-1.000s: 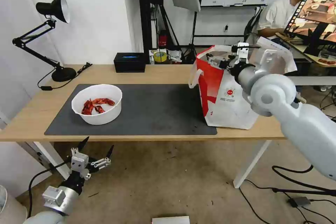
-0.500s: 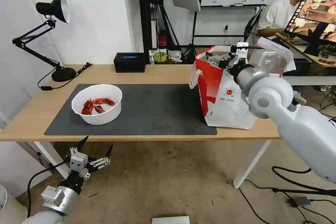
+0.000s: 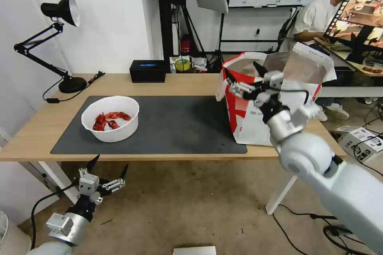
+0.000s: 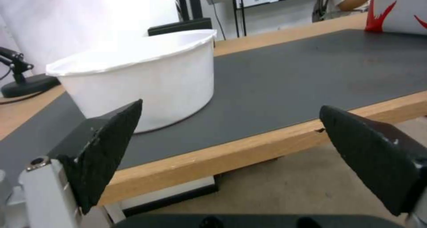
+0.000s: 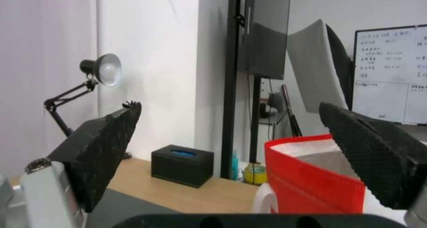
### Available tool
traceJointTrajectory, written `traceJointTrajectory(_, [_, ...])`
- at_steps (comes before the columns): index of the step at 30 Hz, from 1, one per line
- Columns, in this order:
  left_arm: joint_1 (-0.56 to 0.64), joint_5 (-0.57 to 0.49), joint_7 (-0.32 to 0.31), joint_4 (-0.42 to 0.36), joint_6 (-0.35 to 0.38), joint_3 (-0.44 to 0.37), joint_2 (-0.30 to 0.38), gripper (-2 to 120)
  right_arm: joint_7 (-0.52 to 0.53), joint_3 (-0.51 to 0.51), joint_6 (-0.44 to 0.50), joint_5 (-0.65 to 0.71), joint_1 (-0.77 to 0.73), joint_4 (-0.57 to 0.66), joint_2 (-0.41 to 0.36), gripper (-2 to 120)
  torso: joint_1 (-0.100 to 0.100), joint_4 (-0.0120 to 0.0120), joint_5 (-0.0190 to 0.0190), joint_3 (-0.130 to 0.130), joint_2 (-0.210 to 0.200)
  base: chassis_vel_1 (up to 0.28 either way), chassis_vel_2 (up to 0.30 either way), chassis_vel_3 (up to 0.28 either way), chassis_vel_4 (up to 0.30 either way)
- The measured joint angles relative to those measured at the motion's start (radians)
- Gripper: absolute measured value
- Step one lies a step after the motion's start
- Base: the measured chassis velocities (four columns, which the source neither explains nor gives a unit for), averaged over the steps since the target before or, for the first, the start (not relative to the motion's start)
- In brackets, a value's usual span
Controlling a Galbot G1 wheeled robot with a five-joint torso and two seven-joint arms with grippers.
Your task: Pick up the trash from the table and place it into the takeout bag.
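Head view: red food scraps are seen inside the round white bowl [image 3: 110,118], set on the dark mat [image 3: 175,125] of the wooden desk [image 3: 36,127]. The foil-lined bag [image 3: 255,119] stands at the mat's right end. The right pincer [image 3: 244,78] is held wide open and empty before its rim.

Left wrist view: the left pincer [image 4: 231,134], spread wide and empty, is held in front of the desk edge.

Right wrist view: the bag's red woven rim is seen.

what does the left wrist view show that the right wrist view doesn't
Left wrist view: the white round bowl on the dark grey mat, the table's near edge, and the open left gripper in front of it.

Right wrist view: the black rectangular box, a yellow tape roll, a whiteboard, and the open right gripper beside the takeout bag rim.

Both: the light-wood table, the bag, and the black desk lamp.
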Motion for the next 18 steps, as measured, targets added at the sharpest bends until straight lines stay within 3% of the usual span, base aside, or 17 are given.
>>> traceJointTrajectory(5, [0.010,0.001,0.000,-0.011,-0.002,-0.009,-0.006,100,-0.009,0.067,0.053,-0.086,-0.148,0.024,0.014,100,0.000,0.0000,0.0001,0.000,0.000,0.000,0.000,0.000,0.000])
traceJointTrajectory(12, [0.026,0.013,0.001,-0.018,-0.012,-0.013,-0.022,100,-0.056,0.186,0.137,-0.227,-0.445,0.019,0.091,100,0.000,-0.0001,0.0002,0.000,0.000,0.000,0.000,0.000,0.000])
traceJointTrajectory(18, [0.039,0.020,0.001,-0.027,-0.022,-0.018,-0.027,100,-0.074,0.233,0.179,-0.288,-0.568,0.011,0.139,100,0.000,0.0000,0.0000,0.000,0.000,0.000,0.000,0.000,0.000])
